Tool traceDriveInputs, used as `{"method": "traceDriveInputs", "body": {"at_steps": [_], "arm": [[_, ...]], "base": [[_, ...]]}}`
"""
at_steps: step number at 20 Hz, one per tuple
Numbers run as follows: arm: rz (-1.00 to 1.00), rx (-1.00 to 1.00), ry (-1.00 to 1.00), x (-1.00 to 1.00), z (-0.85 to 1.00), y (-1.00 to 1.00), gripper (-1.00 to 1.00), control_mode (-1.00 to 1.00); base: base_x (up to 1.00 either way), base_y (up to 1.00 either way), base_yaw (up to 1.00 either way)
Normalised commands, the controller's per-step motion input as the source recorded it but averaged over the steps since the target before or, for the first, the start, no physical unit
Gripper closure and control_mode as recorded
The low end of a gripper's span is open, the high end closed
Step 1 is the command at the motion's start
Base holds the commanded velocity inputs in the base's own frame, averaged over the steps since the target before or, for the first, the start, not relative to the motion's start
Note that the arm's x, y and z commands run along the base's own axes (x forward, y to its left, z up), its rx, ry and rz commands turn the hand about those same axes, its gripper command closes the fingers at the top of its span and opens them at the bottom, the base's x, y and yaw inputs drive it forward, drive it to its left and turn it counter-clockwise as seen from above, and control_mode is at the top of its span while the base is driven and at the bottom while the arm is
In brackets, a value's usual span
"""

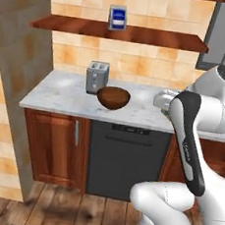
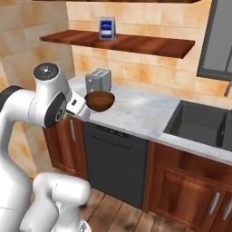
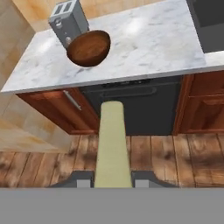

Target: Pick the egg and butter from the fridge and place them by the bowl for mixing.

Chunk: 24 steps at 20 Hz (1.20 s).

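Toaster (image 1: pixel 97 76): silver, two slots, upright at centre left of the left base view, on the counter near the wall.
Counter (image 1: pixel 62 96): pale marble top, spanning the middle of the frame.
Dishwasher (image 1: pixel 126 160): dark front panel, lower centre, under the counter.
Cabinet door (image 1: pixel 53 147): reddish wood with a vertical bar handle, lower left.
Shelf (image 1: pixel 143 35): wooden, upper centre, on the tiled wall.
Blue and white box (image 1: pixel 117 17): upright on the shelf.
Sink (image 2: pixel 199 124): dark basin, right of the right base view.
Floor (image 3: pixel 175 157): wood planks.
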Motion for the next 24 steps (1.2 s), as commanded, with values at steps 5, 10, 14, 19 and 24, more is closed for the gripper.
{"method": "traceDriveInputs", "body": {"at_steps": [5,10,14,19,24], "arm": [[0.00,0.00,0.00,0.00,0.00,0.00,1.00,1.00],[0.00,0.00,0.00,0.00,0.00,0.00,1.00,1.00],[0.00,0.00,0.00,0.00,0.00,0.00,1.00,1.00],[0.00,0.00,0.00,0.00,0.00,0.00,1.00,1.00],[0.00,0.00,0.00,0.00,0.00,0.00,1.00,1.00]], "base": [[0.81,0.37,-0.22],[0.75,0.38,-0.29],[0.63,0.38,-0.37],[0.57,0.32,-0.25],[0.53,0.27,-0.16]]}}
